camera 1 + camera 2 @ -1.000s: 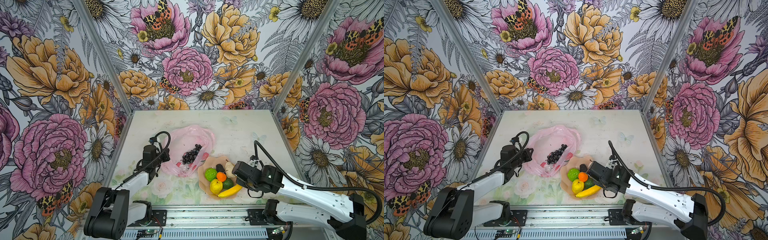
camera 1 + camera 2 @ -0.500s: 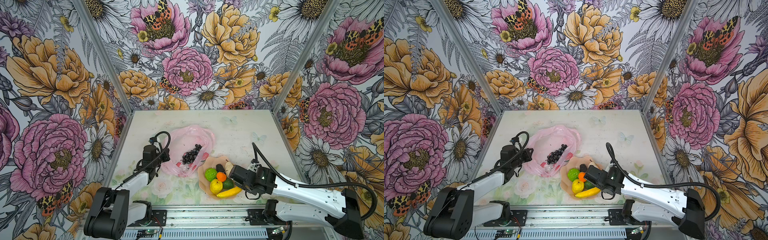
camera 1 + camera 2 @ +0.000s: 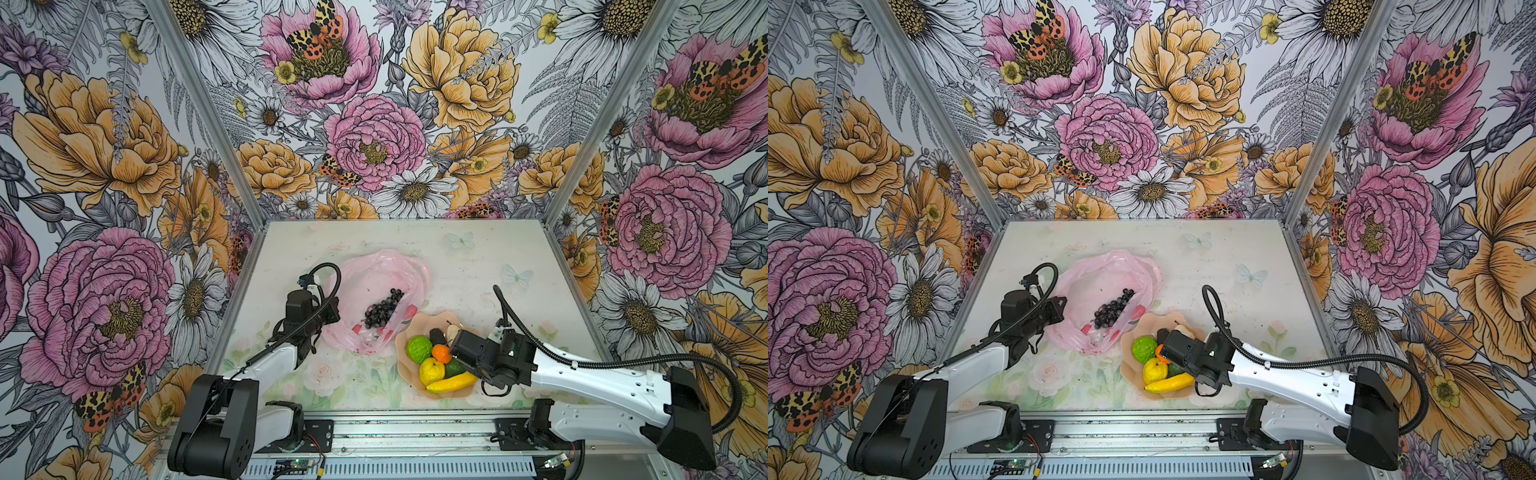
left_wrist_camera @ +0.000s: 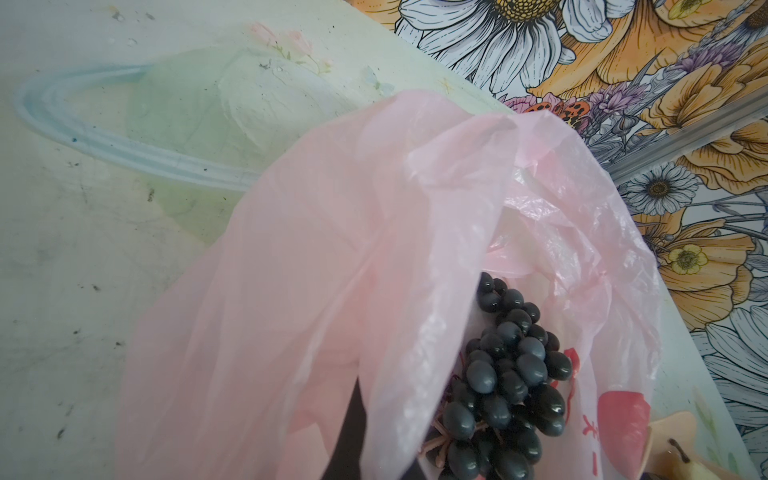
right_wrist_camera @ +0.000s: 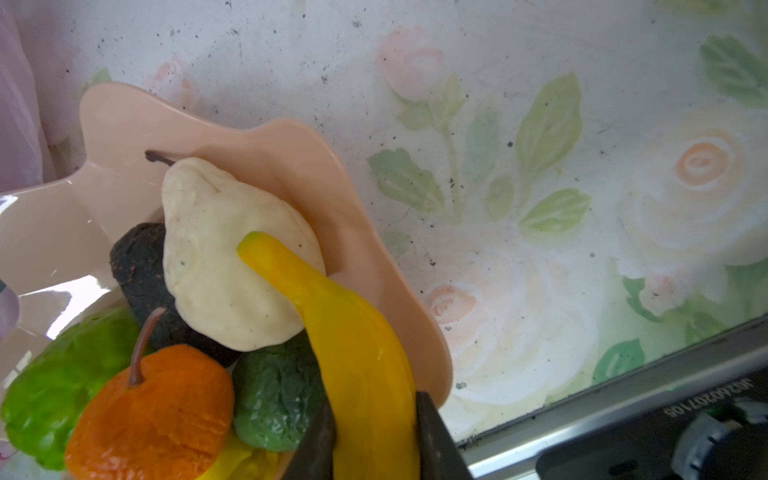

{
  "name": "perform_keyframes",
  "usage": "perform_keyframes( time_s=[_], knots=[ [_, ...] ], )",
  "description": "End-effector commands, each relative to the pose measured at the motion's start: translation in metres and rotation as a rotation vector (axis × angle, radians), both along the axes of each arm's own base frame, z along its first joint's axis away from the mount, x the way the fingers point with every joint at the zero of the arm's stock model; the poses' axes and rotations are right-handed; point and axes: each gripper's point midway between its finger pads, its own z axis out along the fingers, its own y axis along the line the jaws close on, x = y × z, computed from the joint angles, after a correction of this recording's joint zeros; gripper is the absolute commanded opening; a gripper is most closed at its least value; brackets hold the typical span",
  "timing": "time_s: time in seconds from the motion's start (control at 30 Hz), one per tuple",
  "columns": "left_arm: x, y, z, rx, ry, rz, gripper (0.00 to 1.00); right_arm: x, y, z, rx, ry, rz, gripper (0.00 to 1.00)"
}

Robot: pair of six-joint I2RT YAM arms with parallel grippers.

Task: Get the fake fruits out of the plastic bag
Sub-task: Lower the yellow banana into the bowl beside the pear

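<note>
Right wrist view sits nearest the front of the desk (image 5: 540, 124). It shows the right pincer (image 5: 374, 419) closed partway on the banana (image 5: 353, 332), with one dark finger (image 5: 316, 440) against each side of its near end. The banana's far tip leans on a pale lump (image 5: 232, 257). Both are inside the peach plate (image 5: 291, 145).

In a top view the banana (image 3: 451, 382) lies along the plate's front rim, closest to the arm bases. Just behind it are the lemon (image 3: 431, 370) and the avocado (image 3: 454, 368). Next come the orange (image 3: 441, 353) and the green citrus (image 3: 419, 349). A black lump (image 3: 436, 334) sits at the back of the pile, beside the pale lump.

Farther back and to the left, the pink bag (image 3: 374, 274) lies crumpled on the desk, its near corner touching the plate's far-left rim. The grapes (image 3: 382, 309) are the only fruit in it. They rest on the lower film in the open mouth, beside the red printed shapes.

The left pincer (image 3: 328, 318) is at the bag's left edge, shut tight on the film. In the left wrist view one dark finger (image 4: 351, 432) shows bare against the pink film, and the upper layer stands raised off the grapes (image 4: 507, 374).

Beyond the bag the desk runs to the flowered walls (image 3: 374, 124).
</note>
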Motion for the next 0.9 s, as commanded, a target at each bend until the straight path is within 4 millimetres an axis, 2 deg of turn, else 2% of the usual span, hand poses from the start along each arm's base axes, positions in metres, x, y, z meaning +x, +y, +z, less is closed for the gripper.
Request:
perform_keyframes(
  time_s=[0.0,0.13,0.5,0.87],
  knots=[
    [0.0020,-0.0026,0.0052,-0.011,-0.020,-0.018,0.00,-0.0006,0.0011,-0.0062,-0.002,0.001,-0.011,0.25],
    [0.0017,-0.0032,0.0050,-0.012,-0.019,-0.021,0.00,-0.0017,0.0008,-0.0089,-0.002,0.009,-0.014,0.27],
    [0.0018,-0.0028,0.0055,-0.013,-0.020,-0.019,0.00,-0.0015,0.0025,-0.0083,0.003,0.006,-0.008,0.45],
    [0.0020,-0.0030,0.0055,-0.013,-0.021,-0.019,0.00,0.0005,0.0030,-0.0025,0.017,-0.015,0.001,0.47]
  ],
)
